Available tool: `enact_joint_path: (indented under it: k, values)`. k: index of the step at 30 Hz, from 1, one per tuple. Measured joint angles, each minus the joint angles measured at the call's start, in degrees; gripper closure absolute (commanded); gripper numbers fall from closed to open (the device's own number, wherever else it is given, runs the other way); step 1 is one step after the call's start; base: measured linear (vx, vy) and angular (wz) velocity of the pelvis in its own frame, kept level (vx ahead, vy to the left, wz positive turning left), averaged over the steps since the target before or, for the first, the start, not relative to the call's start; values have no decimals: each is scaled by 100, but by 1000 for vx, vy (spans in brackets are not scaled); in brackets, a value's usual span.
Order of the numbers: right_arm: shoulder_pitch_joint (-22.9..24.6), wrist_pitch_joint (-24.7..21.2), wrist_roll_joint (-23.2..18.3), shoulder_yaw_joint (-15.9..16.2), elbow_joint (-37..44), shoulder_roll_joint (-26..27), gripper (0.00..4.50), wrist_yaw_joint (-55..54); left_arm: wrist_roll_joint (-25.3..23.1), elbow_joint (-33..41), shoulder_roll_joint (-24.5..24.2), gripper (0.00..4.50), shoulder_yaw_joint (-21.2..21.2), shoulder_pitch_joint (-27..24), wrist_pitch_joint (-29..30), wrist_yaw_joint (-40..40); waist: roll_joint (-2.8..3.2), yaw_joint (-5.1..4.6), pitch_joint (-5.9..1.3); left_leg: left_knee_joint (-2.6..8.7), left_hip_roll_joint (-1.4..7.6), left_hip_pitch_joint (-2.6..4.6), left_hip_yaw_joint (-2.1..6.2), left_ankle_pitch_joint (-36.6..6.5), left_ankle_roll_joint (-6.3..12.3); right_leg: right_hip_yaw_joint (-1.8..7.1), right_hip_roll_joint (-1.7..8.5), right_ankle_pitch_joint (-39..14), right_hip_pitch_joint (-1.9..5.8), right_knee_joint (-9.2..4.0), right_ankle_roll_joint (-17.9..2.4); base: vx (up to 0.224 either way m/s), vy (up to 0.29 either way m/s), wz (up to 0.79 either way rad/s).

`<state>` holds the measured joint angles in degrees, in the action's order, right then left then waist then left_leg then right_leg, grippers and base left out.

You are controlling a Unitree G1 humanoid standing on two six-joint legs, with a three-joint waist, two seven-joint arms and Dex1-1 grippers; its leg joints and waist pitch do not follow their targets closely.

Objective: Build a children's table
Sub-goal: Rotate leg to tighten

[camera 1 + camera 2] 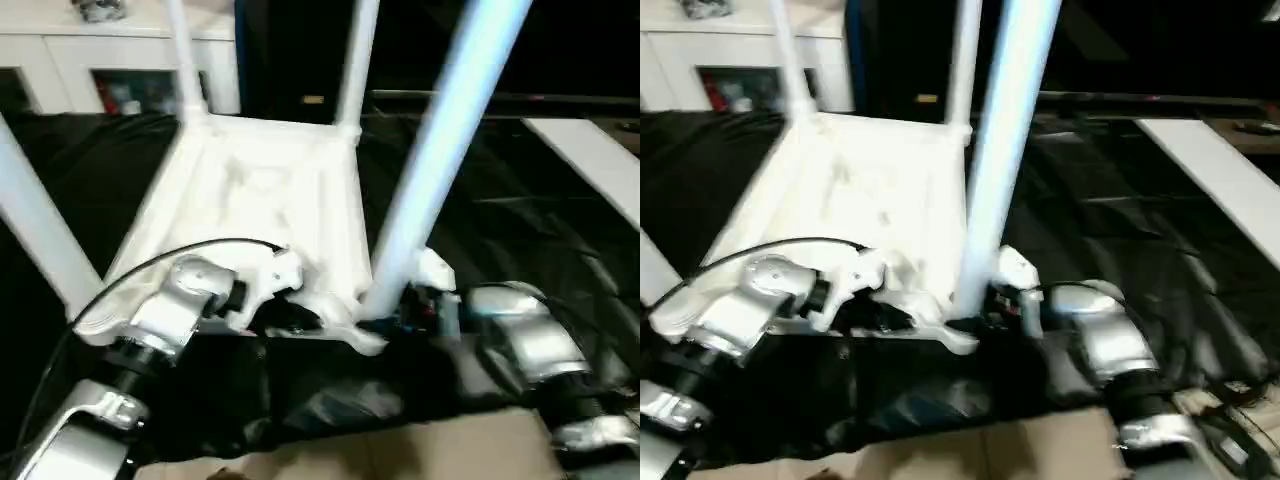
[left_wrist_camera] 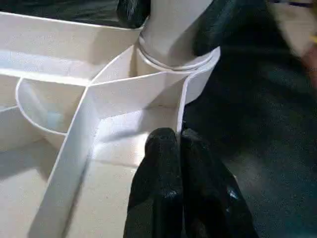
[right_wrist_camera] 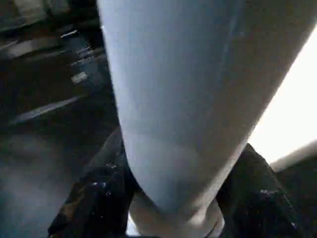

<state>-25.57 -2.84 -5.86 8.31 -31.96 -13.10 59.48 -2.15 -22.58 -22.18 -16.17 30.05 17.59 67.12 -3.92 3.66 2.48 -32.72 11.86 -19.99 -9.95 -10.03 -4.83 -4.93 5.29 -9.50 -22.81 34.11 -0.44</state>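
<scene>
Black cloth (image 1: 520,250); four legs (image 1: 440,150), one top (image 1: 260,200).

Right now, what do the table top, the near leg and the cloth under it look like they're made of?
Table top: looks like white moulded plastic, smooth with a slight sheen; thin ribs and a round corner socket show in the left wrist view. Near leg: smooth white tube, probably plastic too, though the finish alone can't rule out painted metal. Cloth: black, glossy creases, likely thin synthetic sheet or plastic film.

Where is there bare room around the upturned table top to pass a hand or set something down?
The black cloth right of the table top lies bare, out to the white board. The near corner is crowded: right gripper around the leg, left gripper shut on the rim.
</scene>
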Motion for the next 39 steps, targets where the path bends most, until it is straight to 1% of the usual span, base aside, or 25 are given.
enact_joint_path:
  k: [3,5,10,11,12,13,15,16,17,19,21,22,24,25,27,29,30,31,33,34,35,36,37,38,39]
  values:
    - [-55,3,75,-180,-195,399,258,-1038,-44,380,230,450,191,-232,499,-651,-21,-162,-7,-7,-1,3,28,0,-1,-31,2,0,-6,-27,0,-20,1,-7]
    - [-108,-39,108,-244,-263,520,259,-1395,-45,543,350,450,220,-311,702,-892,-22,-200,-8,1,0,-2,39,-1,-1,-50,2,0,-8,-65,0,0,0,0]
    - [-169,-47,213,-476,-456,974,259,-2315,-225,757,603,450,269,-481,842,-1458,-49,-205,-24,7,1,-1,40,-1,0,-56,1,0,-7,-101,0,0,0,0]
    - [-184,-47,219,-478,-473,987,224,-2375,-244,757,623,450,265,-481,842,-1501,-51,-205,-25,6,0,2,40,-1,0,-56,1,0,-8,-104,0,0,0,0]
    - [-197,-46,211,-512,-493,1007,203,-2440,-282,747,662,450,259,-479,808,-1570,-50,-204,-25,4,-2,3,39,-1,0,-54,1,0,-13,-114,0,0,0,0]
    - [-199,-46,206,-519,-498,1009,189,-2466,-287,695,675,450,258,-468,738,-1606,-48,-201,-24,2,-3,1,38,-1,0,-51,1,0,-14,-117,0,0,0,0]
    - [-205,-82,191,-559,-521,1016,183,-2541,-296,534,707,450,211,-390,539,-1625,-31,-188,-14,-5,-6,-3,38,-1,1,-46,1,0,-17,-119,0,0,0,0]
    - [-207,-94,196,-566,-514,993,172,-2562,-300,430,706,450,179,-322,433,-1620,-21,-173,-9,-5,-7,-5,38,-1,2,-45,1,0,-18,-120,0,0,0,0]
    - [-210,-107,208,-553,-487,948,153,-2577,-305,334,708,450,135,-259,342,-1620,-13,-156,-3,-5,-7,-8,38,-1,2,-45,1,0,-17,-121,0,0,0,0]
    - [-162,-164,217,-488,-338,829,148,-2521,-304,200,727,450,77,-183,182,-1622,6,-128,10,-3,-7,-15,34,-1,2,-40,2,0,-16,-119,0,0,0,0]
    - [-6,-241,190,-480,-59,666,148,-2374,-305,146,738,450,38,-149,107,-1623,13,-91,14,-1,-5,-20,34,-1,2,-40,1,0,-16,-116,0,0,0,0]
    - [131,-309,150,-482,181,533,148,-2201,-306,140,740,450,16,-146,71,-1623,18,-57,17,0,-5,-23,33,-1,2,-39,2,1,-16,-115,0,0,0,0]
    - [286,-394,82,-495,449,351,148,-1981,-317,128,740,450,2,-130,43,-1620,37,-27,25,0,-3,-27,32,-1,2,-39,1,2,-17,-111,-2,0,0,0]
    - [514,-451,-55,-521,809,47,148,-1640,-317,126,758,450,-31,-132,-27,-1619,68,2,39,0,-4,-31,20,-1,3,-27,3,6,-11,-111,-4,0,0,0]
    - [770,-570,-277,-574,1117,-281,148,-1174,-315,96,760,450,-30,-120,-107,-1642,76,-2,41,4,-3,-31,4,0,3,-8,2,35,-13,-97,-5,0,0,0]
    - [997,-659,-536,-561,1377,-487,148,-691,-318,70,746,450,8,-111,-161,-1754,76,-2,41,13,3,-31,9,0,3,-17,-2,48,-15,-96,0,0,0,0]
    - [1124,-718,-695,-548,1530,-578,146,-422,-283,72,749,423,78,-98,-89,-1762,82,-18,43,20,4,-37,9,0,3,-20,-3,50,-24,-94,1,0,0,0]
    - [1195,-765,-775,-551,1609,-651,146,-276,-220,106,749,406,128,-98,15,-1747,85,-26,45,25,4,-57,9,0,4,-22,-4,52,-28,-92,1,0,0,0]
    - [1310,-892,-921,-569,1782,-930,146,23,66,400,726,385,269,-165,282,-1628,86,-24,46,24,14,-71,12,2,5,-34,-9,51,-40,-92,1,0,0,0]
    - [1353,-948,-986,-588,1879,-1056,146,136,186,630,694,385,311,-228,369,-1548,87,-18,46,25,14,-81,12,2,5,-34,-9,62,-43,-92,-21,0,0,0]
    - [1389,-1035,-1049,-627,1964,-1159,146,241,315,889,661,360,372,-299,515,-1462,88,-16,46,22,15,-84,11,2,6,-34,-9,54,-43,-92,-21,0,0,0]
    - [1440,-1130,-1133,-657,2069,-1295,146,387,501,1260,580,352,438,-398,720,-1332,87,-10,45,21,15,-89,11,2,6,-34,-9,45,-45,-92,-24,0,0,0]
    - [1448,-1189,-1178,-675,2086,-1369,146,475,611,1525,511,352,499,-474,888,-1255,86,-13,44,18,15,-89,9,1,8,-33,-8,40,-44,-94,-25,51,17,1]
    - [1467,-1224,-1190,-676,2111,-1439,146,541,746,1840,398,344,560,-557,1109,-1171,86,-15,44,18,15,-92,8,0,11,-33,-7,36,-45,-96,-28,0,0,0]
    - [1475,-1249,-1191,-675,2111,-1455,146,566,816,1983,336,332,604,-592,1224,-1121,86,-13,44,17,14,-93,7,2,17,-33,-6,34,-45,-96,-27,0,0,0]
